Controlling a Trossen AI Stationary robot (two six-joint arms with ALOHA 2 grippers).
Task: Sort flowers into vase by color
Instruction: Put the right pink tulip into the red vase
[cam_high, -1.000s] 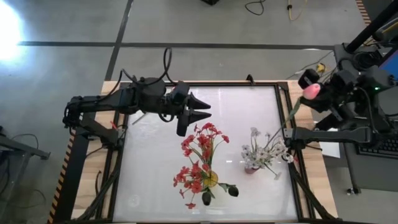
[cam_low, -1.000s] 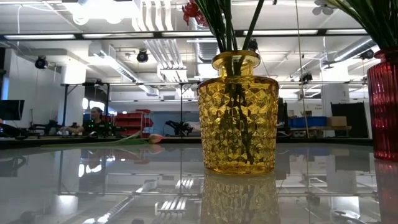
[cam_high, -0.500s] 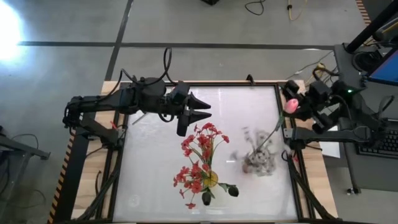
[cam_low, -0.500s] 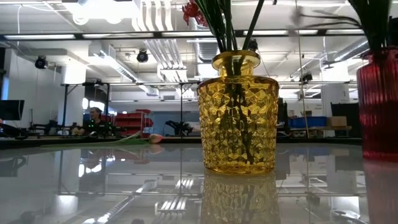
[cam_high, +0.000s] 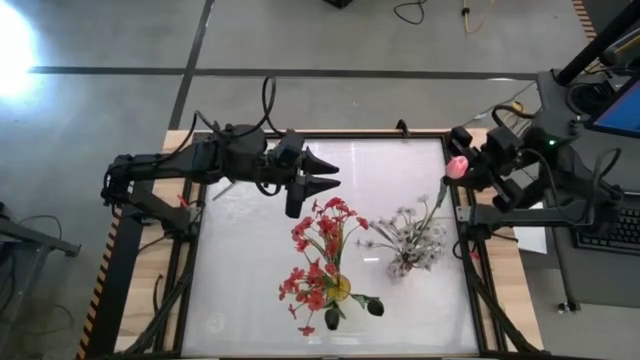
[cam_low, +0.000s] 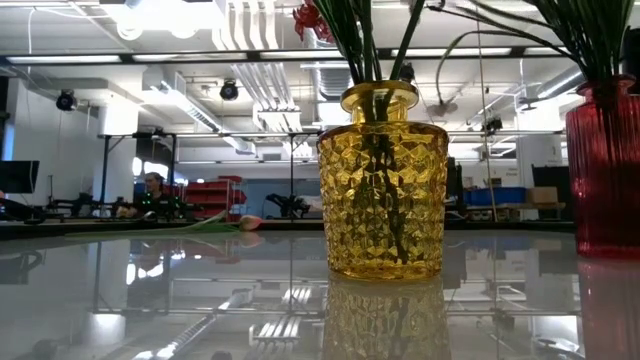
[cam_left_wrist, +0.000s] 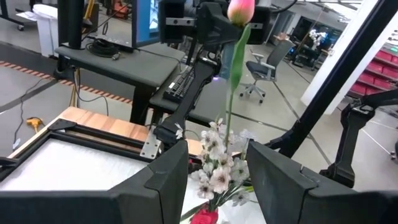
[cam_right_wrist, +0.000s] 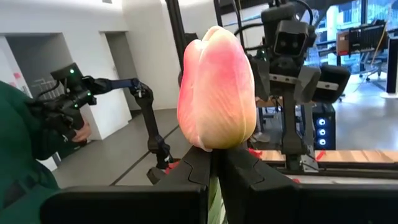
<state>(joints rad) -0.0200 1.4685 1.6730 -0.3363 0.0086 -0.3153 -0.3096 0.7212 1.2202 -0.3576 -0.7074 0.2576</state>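
Right gripper (cam_high: 468, 168) pinched shut on the green stem of a pink tulip (cam_high: 457, 166), right under the bud, at the right edge of the table (cam_high: 250, 270). In the right wrist view, two dark fingers (cam_right_wrist: 193, 163) pressed together against the stem, the pink bud (cam_right_wrist: 217, 88) standing just above them and filling the middle of the picture.

Long axis of the tulip: bud uppermost at the gripper, stem running down and inward from there toward the red vase (cam_low: 603, 165), among the white flowers (cam_high: 412, 235). In the left wrist view, upright with a slight lean, bud (cam_left_wrist: 240, 9) on top, stem dropping to the white blooms (cam_left_wrist: 214, 163).

Against one second ago: gripper and bud carried inward from outside the right table edge to a spot over that edge; tulip swung from a long slant to something closer to upright. White spray spread differently and shifted left; red vase further into the low view from its right side.

Left gripper (cam_high: 322, 176) hanging over the table's far left part, fingers spread apart, unmoved; just beyond it, toward the near side, red flowers (cam_high: 320, 250) in the yellow vase (cam_low: 382, 185). Farther back on the table in the low view, another pink-tipped stem (cam_low: 205, 225) lying flat.
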